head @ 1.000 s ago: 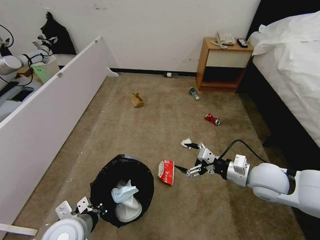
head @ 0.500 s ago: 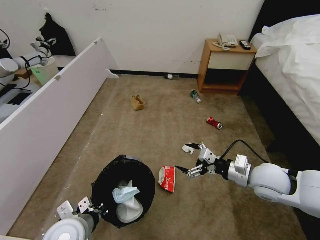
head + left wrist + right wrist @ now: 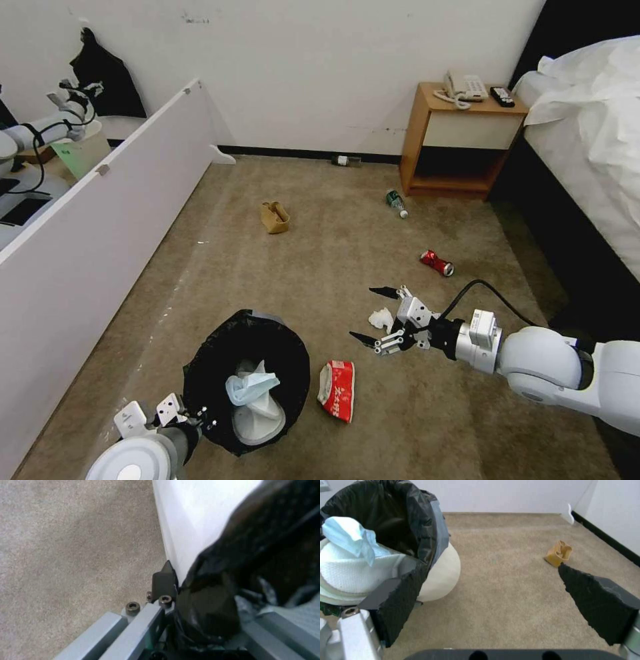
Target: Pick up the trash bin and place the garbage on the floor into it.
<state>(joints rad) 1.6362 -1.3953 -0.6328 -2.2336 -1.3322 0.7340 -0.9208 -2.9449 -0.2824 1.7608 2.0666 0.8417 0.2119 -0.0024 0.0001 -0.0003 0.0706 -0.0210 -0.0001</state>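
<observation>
Left end effector (image 3: 193,419) clamped on trash bin (image 3: 245,380) rim, bin holding slippers and mask. Red packet (image 3: 337,391) on floor (image 3: 320,267) just beside bin. Right end effector (image 3: 375,316) spread open, empty, beside tissue (image 3: 381,319). Farther: red can (image 3: 437,262), bottle (image 3: 396,202), paper bag (image 3: 275,217).

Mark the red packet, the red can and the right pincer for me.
red packet (image 3: 337,391), head view, middle of its printed face.
red can (image 3: 437,262), head view, middle of its side.
right pincer (image 3: 375,316), head view, midway between its open fingertips.
</observation>
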